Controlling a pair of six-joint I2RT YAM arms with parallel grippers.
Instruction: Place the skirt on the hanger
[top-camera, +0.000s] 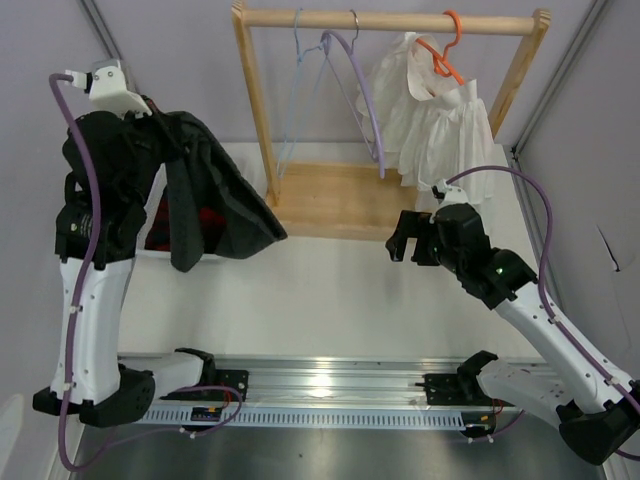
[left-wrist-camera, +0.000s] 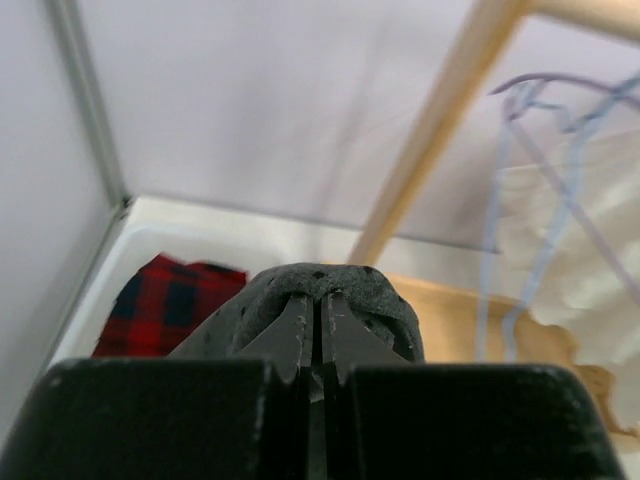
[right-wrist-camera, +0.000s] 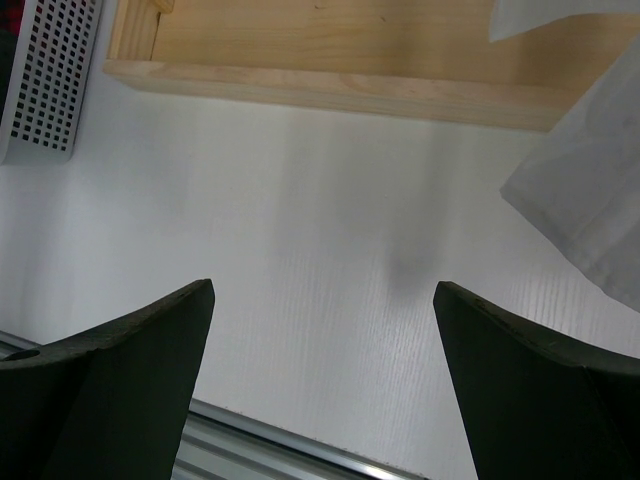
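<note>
Skirt (top-camera: 215, 200) fabric is bunched between the fingers of the left gripper (top-camera: 163, 115), which is clenched on it; in the left wrist view the two fingers (left-wrist-camera: 290, 335) meet with a dark fold humped over their tips. From that one grip, the one skirt hangs at the left of the tabletop (top-camera: 330, 300), draping in front of a white basket (right-wrist-camera: 45, 80). Its lower corner points toward the base of the wooden rack (top-camera: 330, 200).

One red-and-black plaid garment (left-wrist-camera: 165, 300) lies in the basket.

Three hangers hang on the rack's rail. The thin pale-blue wire hanger (left-wrist-camera: 490, 230) is leftmost, a thicker lilac hanger (top-camera: 363, 88) is just beside it, and an orange hanger (top-camera: 447, 55) is farther right. The orange one carries one white ruffled garment (top-camera: 435, 130). The blue and lilac ones carry nothing. The skirt is well apart from the blue hanger.

Both arms are in view. The right gripper (top-camera: 403, 240) hovers well above the tabletop near the front edge of the rack's base, its jaws spread wide and holding nothing.
</note>
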